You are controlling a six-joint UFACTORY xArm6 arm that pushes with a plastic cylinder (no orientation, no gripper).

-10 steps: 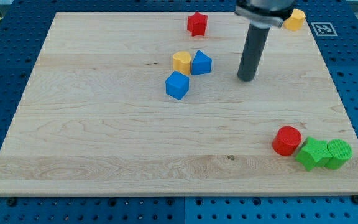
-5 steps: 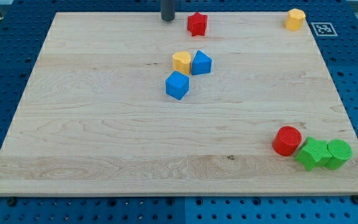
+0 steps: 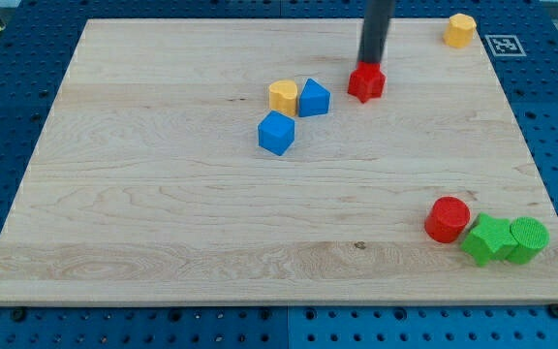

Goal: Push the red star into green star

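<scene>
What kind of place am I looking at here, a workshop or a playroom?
Most likely a robotics lab bench. A wooden board lies on a blue table full of holes, a printed marker tag sits at the corner, and my tip touches a red star among toy blocks.

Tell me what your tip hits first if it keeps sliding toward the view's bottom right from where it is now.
My tip sits at the red star's upper edge, so it meets that first. Farther along, toward the green star, the red cylinder seems to lie in the way.
</scene>
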